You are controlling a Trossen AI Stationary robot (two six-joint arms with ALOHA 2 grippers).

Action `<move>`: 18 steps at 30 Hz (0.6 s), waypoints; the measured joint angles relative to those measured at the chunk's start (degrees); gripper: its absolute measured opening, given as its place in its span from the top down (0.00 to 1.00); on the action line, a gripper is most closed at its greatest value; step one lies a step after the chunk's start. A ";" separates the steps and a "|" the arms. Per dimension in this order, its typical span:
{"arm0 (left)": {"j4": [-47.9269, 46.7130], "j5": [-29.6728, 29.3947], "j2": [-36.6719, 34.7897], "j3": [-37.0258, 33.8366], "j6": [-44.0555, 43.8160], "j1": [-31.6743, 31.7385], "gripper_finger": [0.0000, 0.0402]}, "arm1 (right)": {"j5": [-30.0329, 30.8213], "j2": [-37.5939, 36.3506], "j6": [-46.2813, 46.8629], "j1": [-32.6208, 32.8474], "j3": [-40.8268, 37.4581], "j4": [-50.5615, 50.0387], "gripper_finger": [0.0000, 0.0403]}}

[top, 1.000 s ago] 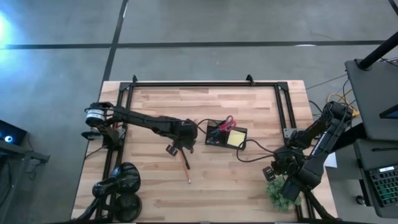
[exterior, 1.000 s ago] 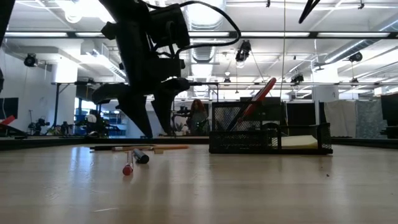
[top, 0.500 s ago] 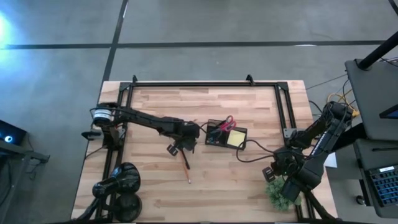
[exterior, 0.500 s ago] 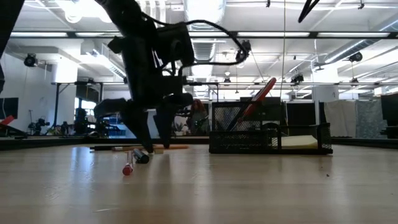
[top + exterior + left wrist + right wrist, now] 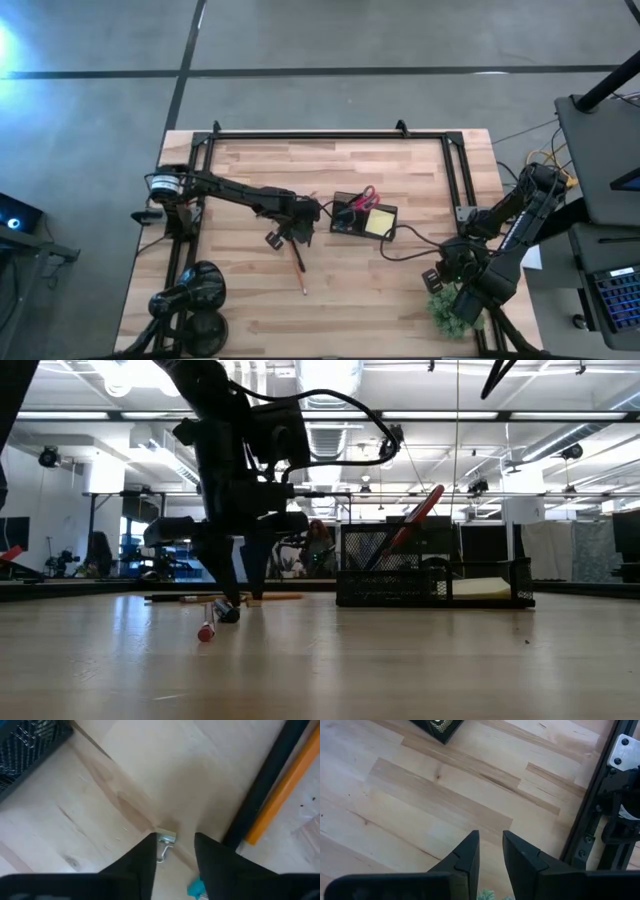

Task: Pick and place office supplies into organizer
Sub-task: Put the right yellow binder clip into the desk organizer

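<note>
Left claw (image 5: 172,854) has dropped mid-counter and narrowed around a small metal clip (image 5: 165,840), grasp not yet complete; right claw (image 5: 490,851) narrow, empty.

Robotics lab, concrete floor (image 5: 350,40), exposed ducts (image 5: 330,380)

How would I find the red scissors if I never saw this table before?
Look at the middle of the wooden table for the small dark organizer. The scissors stick up out of its left compartment, beside the yellow note pad. They are the only thing there with red handles.
</note>
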 joint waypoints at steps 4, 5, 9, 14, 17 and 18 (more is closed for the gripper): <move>1.80 0.10 0.36 0.00 0.00 0.00 0.81 | 0.00 0.00 -0.26 0.00 -0.08 -0.07 0.81; 2.27 0.09 0.59 0.06 -0.02 0.00 0.82 | 0.00 0.00 -0.26 0.00 -0.08 -0.08 0.81; 2.53 0.13 0.83 0.15 -0.02 0.00 0.85 | -0.01 0.00 -0.31 0.00 -0.08 -0.05 0.81; 2.11 0.16 1.15 0.49 -0.06 -0.11 0.85 | -0.02 0.00 -0.39 0.00 -0.08 -0.07 0.81; 1.62 0.22 1.17 1.19 -1.08 -0.26 0.84 | -0.02 0.00 -0.39 0.00 -0.08 -0.10 0.81; 1.31 0.36 1.09 1.45 -1.63 -0.26 0.84 | -0.02 0.00 -0.39 0.00 -0.10 -0.12 0.81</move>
